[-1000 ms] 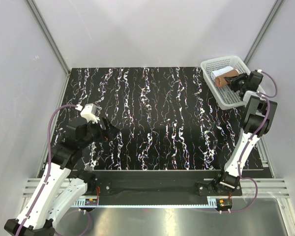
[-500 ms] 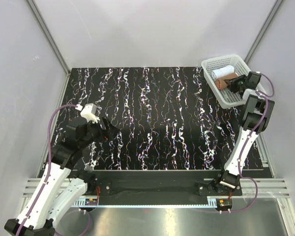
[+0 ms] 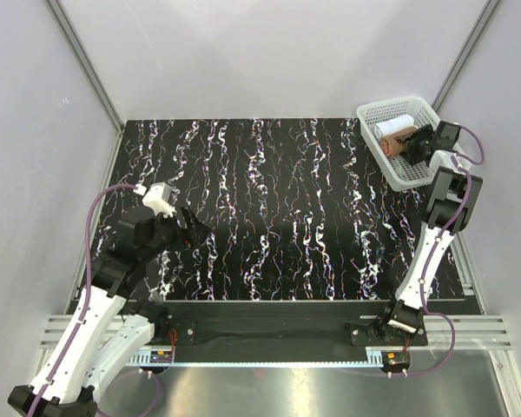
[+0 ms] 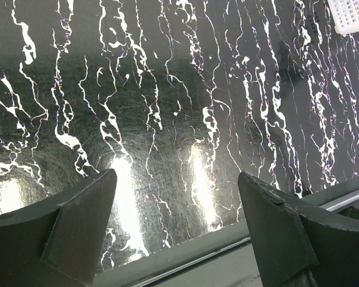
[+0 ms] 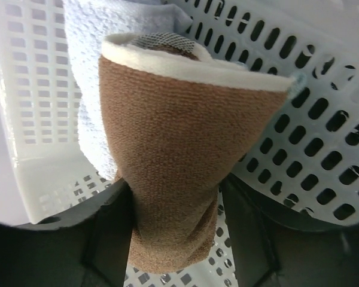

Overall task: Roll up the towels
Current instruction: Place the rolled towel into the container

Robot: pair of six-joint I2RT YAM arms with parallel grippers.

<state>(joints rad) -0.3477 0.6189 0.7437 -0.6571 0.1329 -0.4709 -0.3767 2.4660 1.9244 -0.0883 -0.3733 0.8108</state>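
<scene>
A black worktop (image 3: 286, 191) veined with white fills the floor of a pale-walled enclosure. Nearest the bases, the left tool (image 4: 176, 179) hangs well above bare marbling with its jaws spread wide and nothing between them.

At the far right corner, the right tool (image 3: 417, 146) reaches into a white mesh basket (image 5: 323, 143), where both towels lie already rolled. The brown-sided towel (image 5: 173, 149) is a short, thick cylinder with a cream edge at its top, and it stands between the tool's fingers (image 5: 102, 239). Just behind it, and touching it, lies the white towel (image 5: 90, 72).

Both should be light and soft. The towelling looks grippy rather than slick, so it will squash under pressure and not slide. I judge the best hold to be across the middle of the roll, over the loose edge (a pinch at one end would likely let the layers telescope or unwind).

Several things cannot be made out:
- **The grip:** the fingers flank the brown roll's lower end, but shadow hides the contact, so I cannot tell whether they press on it or stand just clear.
- **The brown roll:** where its free edge lies is hidden.
- **The white towel:** it is partly covered by the brown one.
</scene>
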